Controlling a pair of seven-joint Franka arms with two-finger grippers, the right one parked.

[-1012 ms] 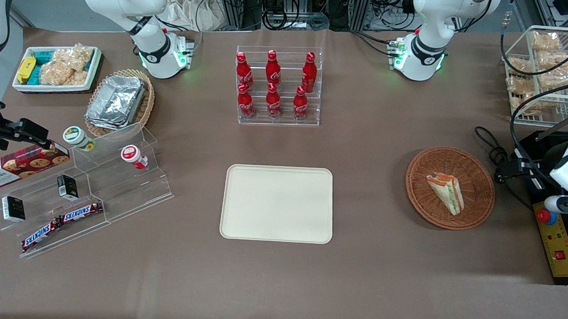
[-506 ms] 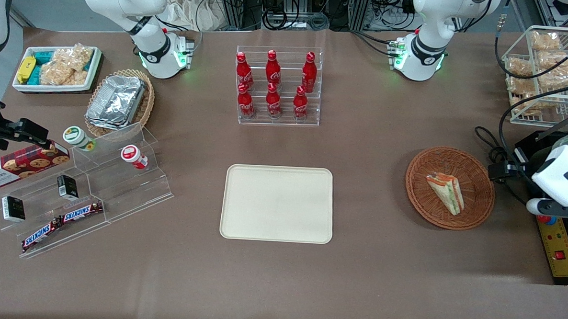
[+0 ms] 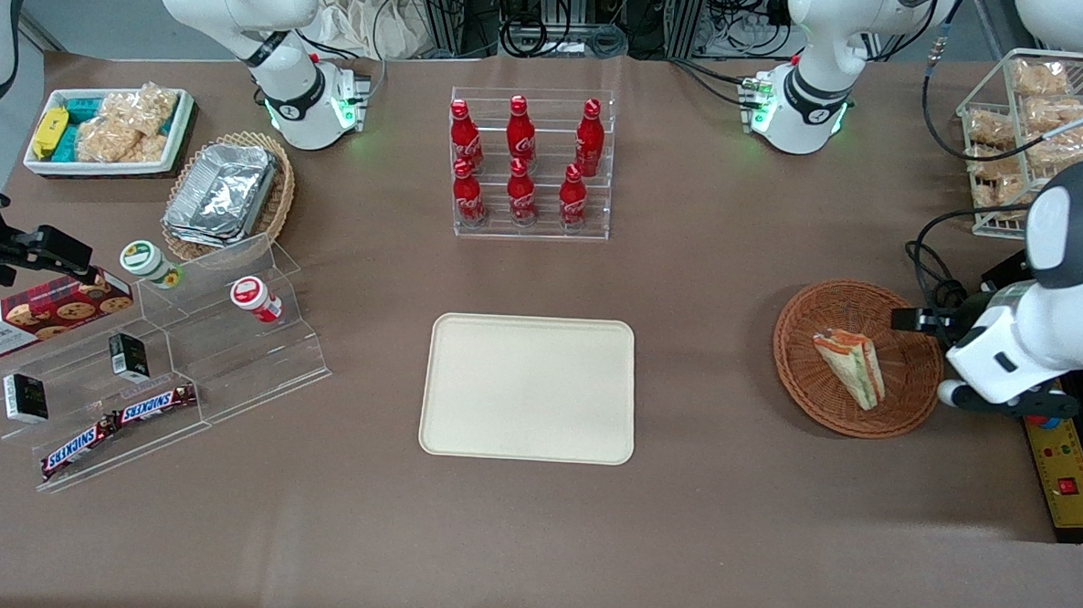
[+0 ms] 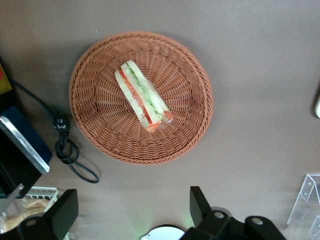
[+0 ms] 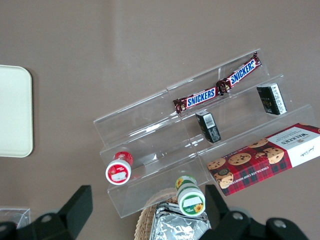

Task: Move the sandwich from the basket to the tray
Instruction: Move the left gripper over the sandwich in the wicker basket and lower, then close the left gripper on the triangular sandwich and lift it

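Gripper (image 4: pixel 130 212) moved above basket (image 3: pixel 912 407); sandwich (image 3: pixel 850 366) lies diagonal.

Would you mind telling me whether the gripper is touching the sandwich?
Apart: in the left wrist view the open gripper shows bare table between it and the sandwich.

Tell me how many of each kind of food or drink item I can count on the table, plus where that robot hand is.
Red cola bottles: 6
Snickers bars: 2
Sandwich, in the basket: 1
Small lidded cups: 2
Cookie box: 1
Total: 12
The snack bags are too bunched to count. The gripper hovers open above the basket.
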